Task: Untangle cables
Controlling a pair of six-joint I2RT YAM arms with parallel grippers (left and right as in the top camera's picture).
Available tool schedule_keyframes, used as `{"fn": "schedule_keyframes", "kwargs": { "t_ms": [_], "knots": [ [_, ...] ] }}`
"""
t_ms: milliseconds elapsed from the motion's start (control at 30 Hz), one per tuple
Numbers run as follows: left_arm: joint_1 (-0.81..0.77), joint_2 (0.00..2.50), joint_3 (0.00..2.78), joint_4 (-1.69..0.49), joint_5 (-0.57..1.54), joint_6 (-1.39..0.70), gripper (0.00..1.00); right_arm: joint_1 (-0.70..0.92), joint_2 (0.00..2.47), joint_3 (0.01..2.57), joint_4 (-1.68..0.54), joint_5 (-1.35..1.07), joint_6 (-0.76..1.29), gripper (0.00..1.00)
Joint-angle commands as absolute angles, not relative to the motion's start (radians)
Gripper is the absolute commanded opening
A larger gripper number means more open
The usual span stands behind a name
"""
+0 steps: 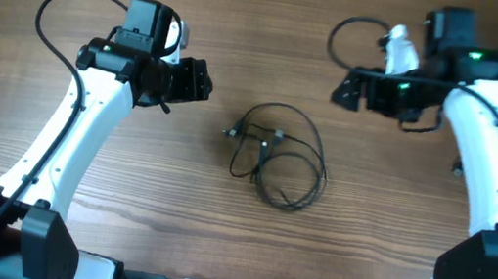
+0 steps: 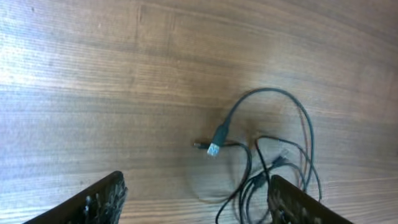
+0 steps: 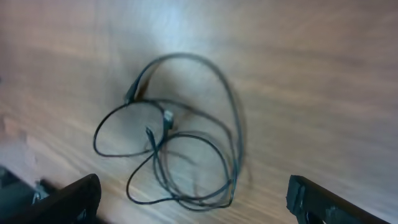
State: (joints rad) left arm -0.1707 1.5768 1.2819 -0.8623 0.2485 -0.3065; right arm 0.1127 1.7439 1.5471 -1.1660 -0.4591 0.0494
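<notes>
Cables point(image 1: 278, 154) lie as thin black overlapping loops, small plugs showing

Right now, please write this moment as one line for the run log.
cables: loose tangle of loops on wooden table, untouched | left gripper: open, empty, left of tangle | right gripper: open, empty, right of tangle | step: no grasp yet

No text, label, brand, number or sign can be read in any view, neither on the arms nor on the wooden counter point(image 1: 233, 246).
</notes>
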Motion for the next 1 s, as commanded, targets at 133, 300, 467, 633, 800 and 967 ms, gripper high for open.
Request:
{"fn": "schedule_keyframes", "kwargs": {
  "t_ms": [133,300,467,633,800,967],
  "knots": [
    [-0.178,1.559,1.229,-0.88,0.427,-0.325,0.76,0.196,1.777,1.293,-1.103,-0.4,0.21,0.92],
    [-0.248,1.565,1.098,-0.809,0.48,-0.326,0.76,0.196,1.777,1.151,-1.05,-0.399,0.21,0.8],
    [-0.366,1.601,0.984,-0.613,0.442,-0.326,0.72,0.196,1.777,1.006,-0.921,-0.4,0.213,0.61],
    [-0.409,1.637,0.975,-0.582,0.361,-0.326,0.65,0.196,1.777,0.926,-0.805,-0.401,0.221,0.38],
    [-0.398,1.636,0.975,-0.585,0.356,-0.326,0.04,0.196,1.776,0.899,-0.722,-0.41,0.246,0.04],
    [-0.211,1.593,0.976,-0.655,0.354,-0.322,0.04,0.125,1.728,1.158,-0.879,-0.438,0.182,0.04]
  ]
}}
